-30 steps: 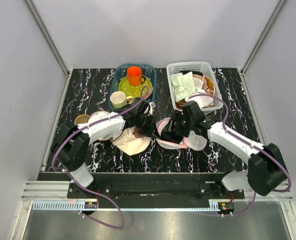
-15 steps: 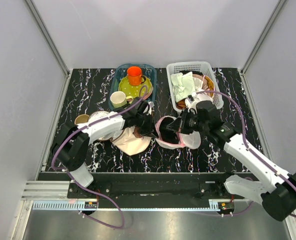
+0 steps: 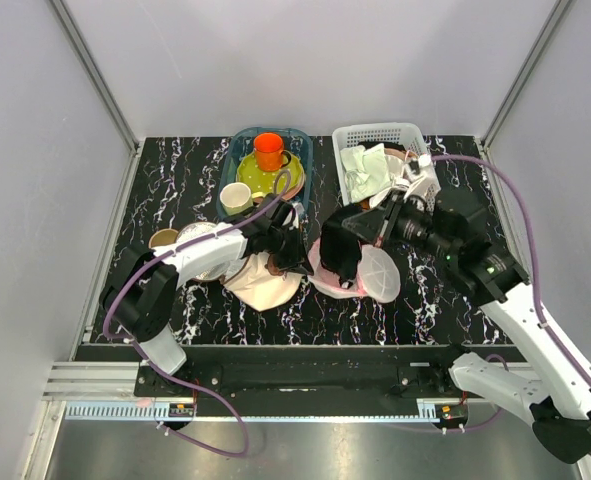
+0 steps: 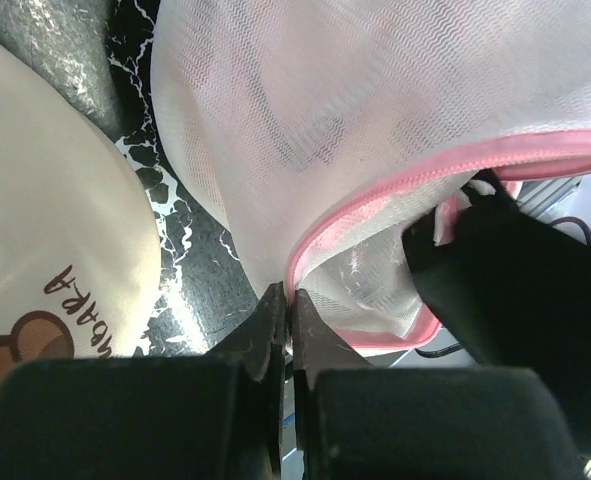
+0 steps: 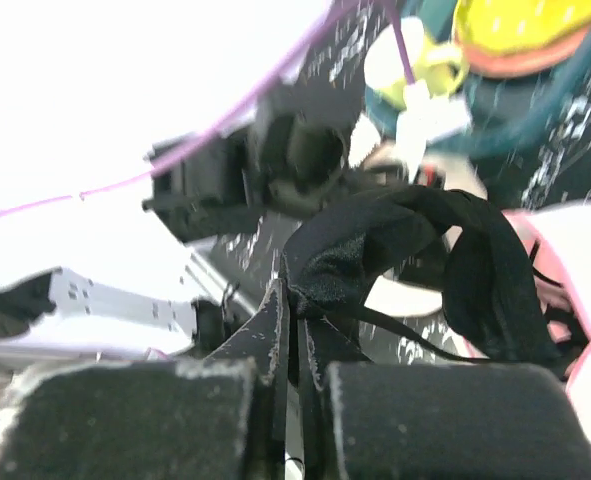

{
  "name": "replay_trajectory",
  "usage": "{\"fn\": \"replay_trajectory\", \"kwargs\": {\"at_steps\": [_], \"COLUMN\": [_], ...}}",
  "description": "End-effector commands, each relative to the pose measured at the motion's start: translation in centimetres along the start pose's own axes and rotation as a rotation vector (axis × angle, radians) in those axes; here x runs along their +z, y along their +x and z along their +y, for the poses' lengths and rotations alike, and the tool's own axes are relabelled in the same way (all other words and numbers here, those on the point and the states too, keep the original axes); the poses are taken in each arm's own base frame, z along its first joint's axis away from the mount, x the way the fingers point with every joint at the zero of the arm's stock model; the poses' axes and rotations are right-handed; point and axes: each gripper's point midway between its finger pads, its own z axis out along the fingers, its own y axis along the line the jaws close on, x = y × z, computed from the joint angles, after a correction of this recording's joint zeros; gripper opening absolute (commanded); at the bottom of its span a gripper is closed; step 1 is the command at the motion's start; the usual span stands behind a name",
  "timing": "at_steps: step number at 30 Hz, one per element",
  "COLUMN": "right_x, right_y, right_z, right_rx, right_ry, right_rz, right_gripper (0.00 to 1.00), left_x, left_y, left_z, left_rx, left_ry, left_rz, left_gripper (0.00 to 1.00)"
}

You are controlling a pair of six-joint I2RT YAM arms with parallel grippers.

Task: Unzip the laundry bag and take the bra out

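Observation:
The laundry bag point(image 3: 375, 275), white mesh with a pink rim, lies open at mid-table. My left gripper point(image 3: 299, 257) is shut on its pink rim point(image 4: 320, 235), with the tips point(image 4: 287, 300) pinching the edge. The bra point(image 3: 342, 246) is black, not pink. It hangs above the bag's left side, partly lifted out. My right gripper point(image 3: 363, 228) is shut on it, and in the right wrist view the fingertips point(image 5: 297, 292) clamp a fold of the black bra point(image 5: 385, 240) with a thin strap trailing. The bag's rim point(image 5: 575, 262) shows at the right edge there.
A beige cap with a brown mark point(image 3: 263, 286) lies under the left arm. A blue tub point(image 3: 237, 150) holds an orange cup, a yellow plate and a cream mug. A white basket point(image 3: 380, 133) holds pale green cloth. A small cup point(image 3: 163, 239) stands at left.
My right gripper closed on the black bra inside the bag and rose back to the right, drawing the bra up out of the bag. The left gripper kept its hold on the rim.

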Motion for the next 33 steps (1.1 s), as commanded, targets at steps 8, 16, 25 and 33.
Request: {"fn": "replay_trajectory", "kwargs": {"at_steps": [8, 16, 25, 33], "right_x": [-1.3, -1.3, 4.6, 12.2], "right_y": [-14.9, -23.5, -29.2, -28.4], "right_z": [2.9, 0.0, -11.7, -26.4], "right_rx": [-0.180, -0.257, -0.230, -0.008], "right_ry": [0.157, 0.359, 0.556, 0.601], "right_rz": [-0.469, -0.618, -0.584, -0.454], "right_gripper": [0.00, 0.00, 0.00, 0.00], "left_x": [-0.3, -0.3, -1.0, -1.0], "left_y": [0.3, 0.5, 0.5, 1.3], "left_z": [-1.0, -1.4, -1.9, -1.7], "left_rx": [0.034, 0.047, 0.064, 0.054], "left_ry": [0.042, 0.066, 0.072, 0.060], "left_rz": [-0.014, -0.010, -0.019, -0.008], "left_gripper": [0.00, 0.00, 0.00, 0.00]}}
